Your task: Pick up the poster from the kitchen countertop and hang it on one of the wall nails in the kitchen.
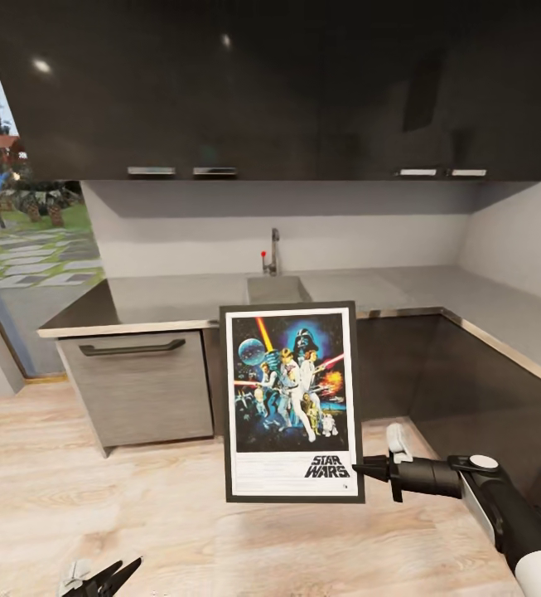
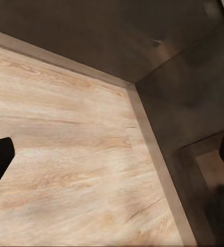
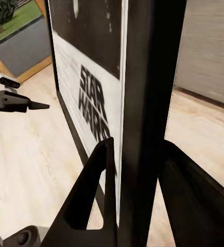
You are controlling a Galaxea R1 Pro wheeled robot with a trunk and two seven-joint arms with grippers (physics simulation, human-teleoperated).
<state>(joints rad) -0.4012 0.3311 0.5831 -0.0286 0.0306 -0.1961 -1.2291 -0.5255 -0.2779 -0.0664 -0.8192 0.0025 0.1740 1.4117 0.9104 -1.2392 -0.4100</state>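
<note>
One Star Wars poster (image 1: 292, 402) stands upright above the wood floor (image 1: 96, 506), its lower right edge pinched in my right claw (image 1: 361, 469). My left claw (image 1: 104, 578) hangs parted, empty. One sink (image 1: 277, 289), one tap (image 1: 273, 251).

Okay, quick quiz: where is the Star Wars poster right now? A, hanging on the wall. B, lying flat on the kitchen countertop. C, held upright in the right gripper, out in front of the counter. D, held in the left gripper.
C: the right gripper pinches the lower right edge of the poster, which stands upright in front of the kitchen countertop.
</note>
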